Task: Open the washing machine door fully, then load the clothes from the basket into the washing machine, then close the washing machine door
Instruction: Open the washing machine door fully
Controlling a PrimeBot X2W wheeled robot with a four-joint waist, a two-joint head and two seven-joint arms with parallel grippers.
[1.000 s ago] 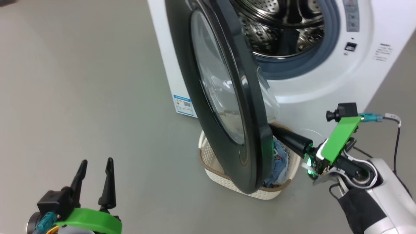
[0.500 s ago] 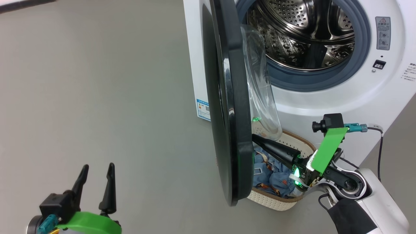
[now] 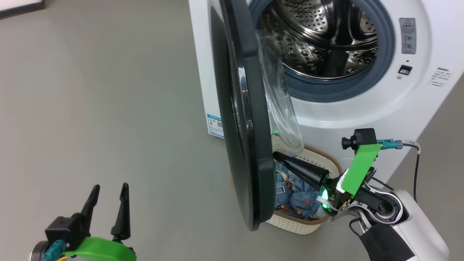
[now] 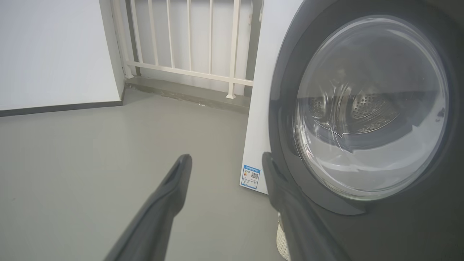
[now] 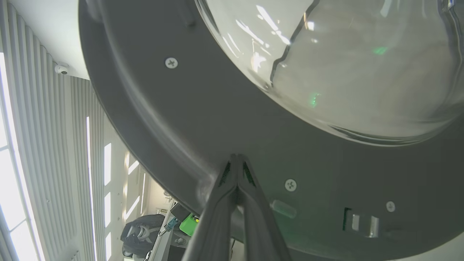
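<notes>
First, the head view looks down on a big white front-loading washing machine (image 3: 362,119) at the upper right, with its steel drum exposed. Its round, glossy black-rimmed door (image 3: 250,145), with a bulging clear glass centre, stands edge-on down the middle of the frame. Under it, at lower centre, a cream perforated plastic basket (image 3: 293,225) holds light blue printed clothes (image 3: 297,199). The right gripper (image 3: 275,156) reaches in from the lower right, fingers pressed together and holding nothing, tips at the door's inner face. The left gripper (image 3: 110,186) hangs at the lower left, fingers spread wide, empty.

Next, the left wrist view shows parted dark fingers over grey floor (image 4: 90,163), with the door's outer glass at right.

Lastly, in the right wrist view the closed fingertips meet the door's grey inner rim just beneath the glass.
</notes>
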